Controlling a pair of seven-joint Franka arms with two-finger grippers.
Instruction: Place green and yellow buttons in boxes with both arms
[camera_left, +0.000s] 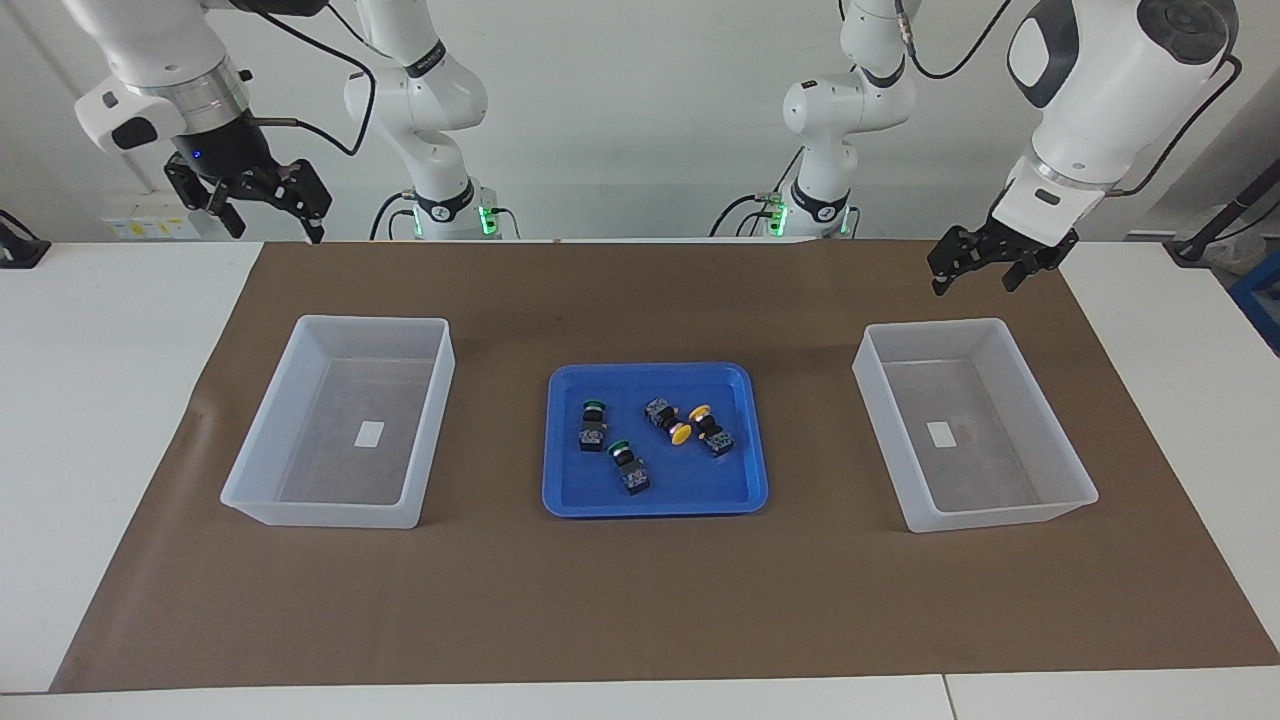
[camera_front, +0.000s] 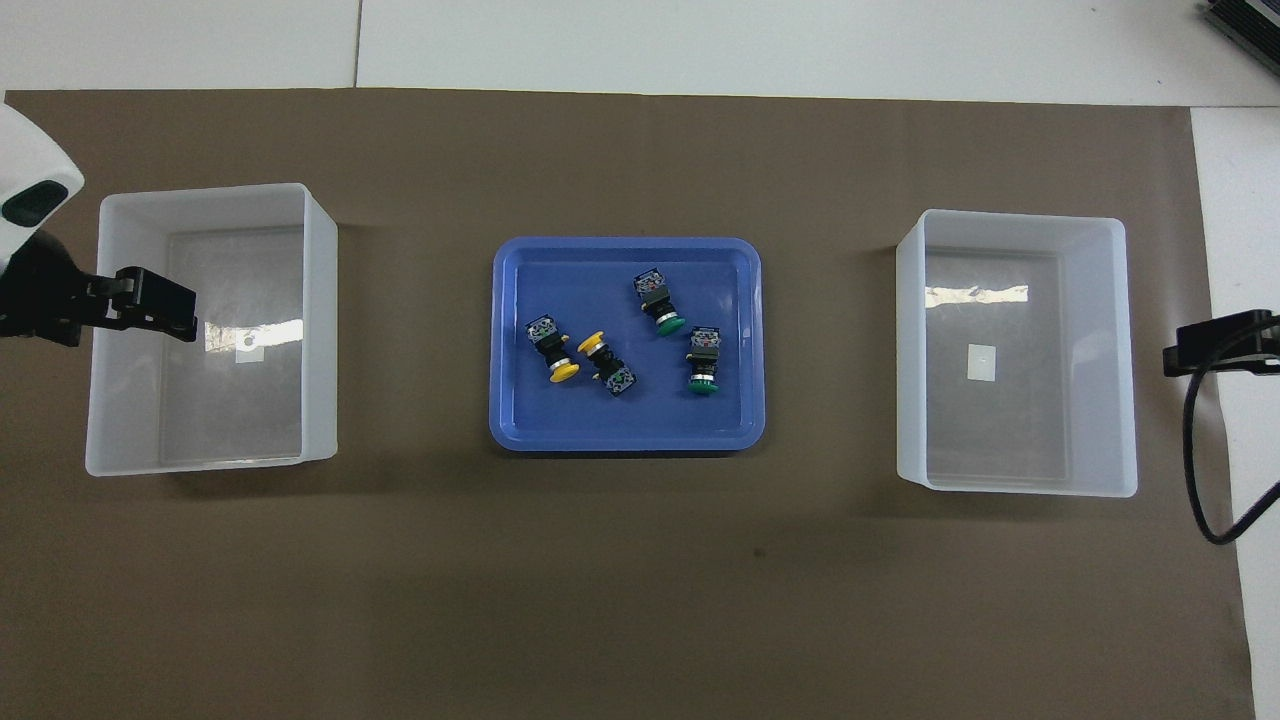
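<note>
Nothing is picked yet: four green and yellow mushroom-capped buttons (camera_left: 650, 440) lie in the shallow blue plastic tray (camera_left: 560, 480), both translucent white tubs (camera_left: 335, 515) empty, so the left gripper (camera_left: 985, 270) and right gripper (camera_left: 270, 205), both spread, must descend.

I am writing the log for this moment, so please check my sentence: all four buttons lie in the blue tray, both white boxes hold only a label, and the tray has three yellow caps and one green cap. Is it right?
Not quite. The blue tray holds two yellow buttons and two green buttons, as the overhead view shows. The rest stands: both boxes hold only a label.
</note>
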